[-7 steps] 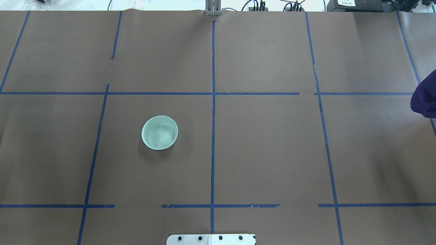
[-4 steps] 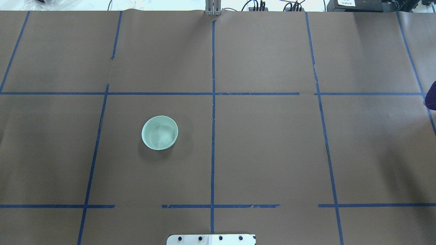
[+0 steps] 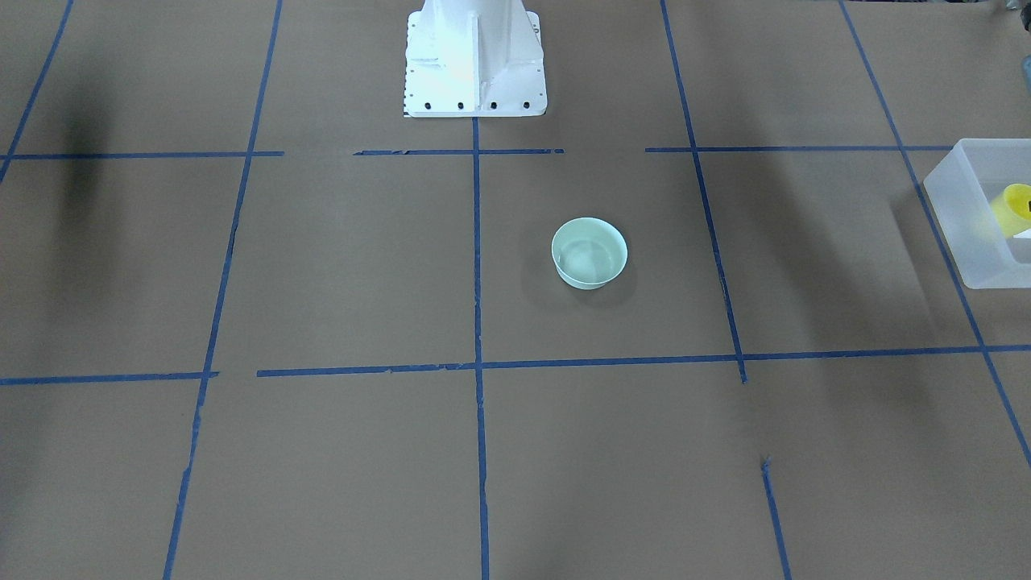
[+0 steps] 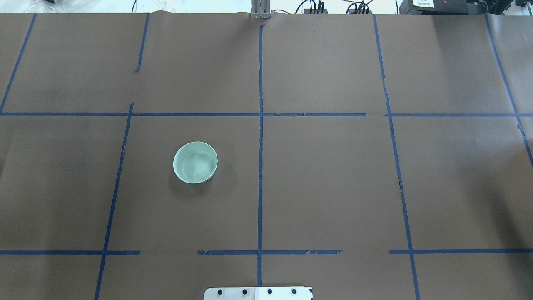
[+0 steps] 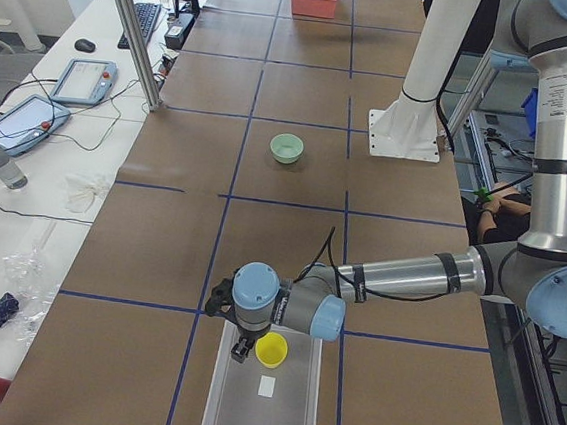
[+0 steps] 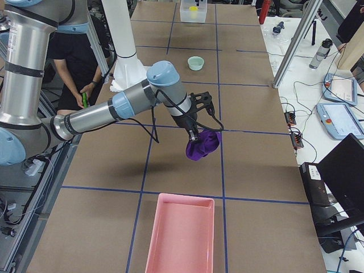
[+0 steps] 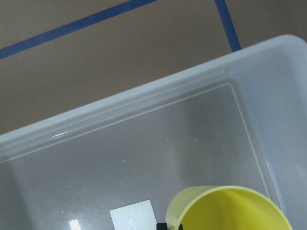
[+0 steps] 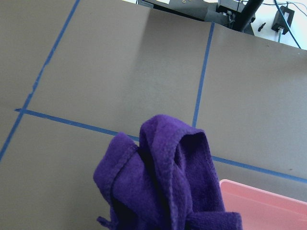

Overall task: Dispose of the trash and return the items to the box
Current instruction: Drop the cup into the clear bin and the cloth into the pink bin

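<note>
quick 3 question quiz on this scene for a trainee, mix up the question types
1. True or false: the pale green round bowl lies tipped on its side.
2. Where is the small yellow tapered plastic cup? A) inside the bowl B) within the translucent frosted-white rectangular plastic bin C) beside the bowl
3. Fill in: the crumpled fleece cloth hanging at the right gripper is coloured ___.
Key: 1 false, it stands upright; 2 B; 3 purple.
</note>
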You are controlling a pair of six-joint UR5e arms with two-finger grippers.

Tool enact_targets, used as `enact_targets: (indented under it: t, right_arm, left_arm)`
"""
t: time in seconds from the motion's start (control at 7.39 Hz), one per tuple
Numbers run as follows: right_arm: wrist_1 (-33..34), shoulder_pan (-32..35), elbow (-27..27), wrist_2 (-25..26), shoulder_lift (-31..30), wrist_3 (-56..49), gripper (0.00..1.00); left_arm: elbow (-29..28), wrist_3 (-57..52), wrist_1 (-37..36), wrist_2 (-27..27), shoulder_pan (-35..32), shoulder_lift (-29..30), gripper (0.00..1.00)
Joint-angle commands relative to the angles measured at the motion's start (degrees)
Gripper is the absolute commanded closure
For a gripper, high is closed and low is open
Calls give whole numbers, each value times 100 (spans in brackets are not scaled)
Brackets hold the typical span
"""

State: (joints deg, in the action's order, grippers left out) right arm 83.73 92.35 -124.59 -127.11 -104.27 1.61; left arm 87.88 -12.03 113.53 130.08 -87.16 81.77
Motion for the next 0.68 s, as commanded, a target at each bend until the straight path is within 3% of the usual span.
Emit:
enact_targets:
  t: [0.0, 0.27, 0.41, 0.54]
  right_arm:
    - [318, 387, 398, 501, 47, -1402, 100]
    - [206, 721, 1309, 748, 74, -2416, 100]
    - [-169, 801, 1985, 757, 74, -2664, 100]
    - [-1095, 828, 2783, 758, -13, -2675, 100]
  left_arm:
    - [1069, 207, -687, -606, -468, 109, 0]
    - [1792, 1810, -877, -563, -329, 356, 0]
    - [1881, 2157, -894, -545, -15, 566, 0]
    - [1926, 2543, -886, -545, 302, 724, 0]
